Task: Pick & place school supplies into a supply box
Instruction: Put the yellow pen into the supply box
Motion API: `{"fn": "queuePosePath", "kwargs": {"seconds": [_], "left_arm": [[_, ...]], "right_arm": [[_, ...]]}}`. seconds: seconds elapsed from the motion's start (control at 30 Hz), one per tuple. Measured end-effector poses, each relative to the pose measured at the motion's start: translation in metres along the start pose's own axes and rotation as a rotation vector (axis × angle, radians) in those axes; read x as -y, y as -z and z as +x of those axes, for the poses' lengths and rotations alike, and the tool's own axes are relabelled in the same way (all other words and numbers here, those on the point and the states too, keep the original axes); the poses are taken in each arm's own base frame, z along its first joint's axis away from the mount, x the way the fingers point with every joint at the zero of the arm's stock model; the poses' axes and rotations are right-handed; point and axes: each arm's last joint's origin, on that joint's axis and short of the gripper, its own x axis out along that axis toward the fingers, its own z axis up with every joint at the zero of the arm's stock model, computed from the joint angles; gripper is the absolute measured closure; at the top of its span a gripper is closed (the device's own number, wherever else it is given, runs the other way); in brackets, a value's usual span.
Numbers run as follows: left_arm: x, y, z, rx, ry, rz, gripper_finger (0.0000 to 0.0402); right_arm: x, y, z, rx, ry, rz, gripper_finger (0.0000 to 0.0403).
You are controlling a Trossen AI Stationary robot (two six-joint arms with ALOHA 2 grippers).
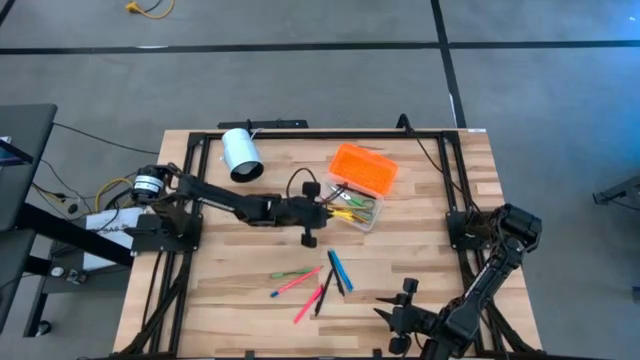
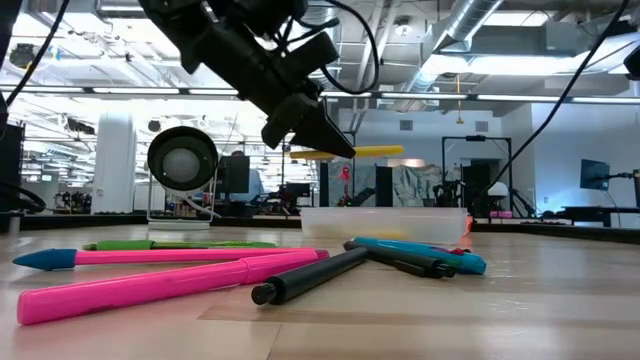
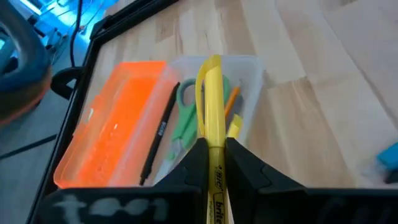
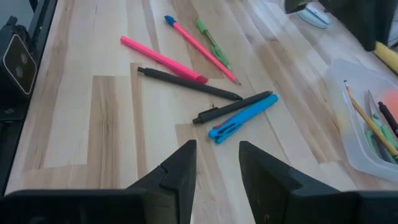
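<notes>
A white cylinder (image 1: 240, 153) is lying on the bench (image 1: 230, 270) behind the left arm. The left hand (image 1: 327, 208) is being held above the near end of the box (image 1: 361, 212), its fingers clamped on a yellow pen (image 3: 211, 106) that is pointing out over the clear base. Beneath that hand, green-handled scissors (image 3: 185, 118), an orange pencil (image 3: 231, 102) and a black pen (image 3: 159, 134) are lying in the base, and the orange lid (image 1: 364, 167) is resting against the base's far side. Loose supplies are lying on the bench between the two hands: a green pen (image 1: 291, 272), two pink pens (image 1: 300, 283), a black pen (image 4: 189, 83), a second black pen (image 4: 232, 107) and a blue pen (image 1: 338, 268). The right hand (image 1: 397, 312) is being held low at the bench's front edge, well to the right of the blue pen, its fingers standing apart and gripping nothing.
</notes>
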Motion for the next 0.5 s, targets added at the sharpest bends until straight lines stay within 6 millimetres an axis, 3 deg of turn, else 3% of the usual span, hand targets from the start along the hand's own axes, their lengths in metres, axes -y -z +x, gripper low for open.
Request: {"fn": "queuePosePath", "kwargs": {"seconds": [0.27,0.5], "left_arm": [[-0.027,0.007,0.012,0.097,0.021,-0.034,0.0385],[-0.027,0.016,0.051,0.055,0.054,-0.034,0.0385]], "right_arm": [[0.003,-0.002,0.005,-0.007,0.017,-0.007,0.0288],[0.008,-0.003,0.010,-0.025,0.048,-0.026,0.0288]]}}
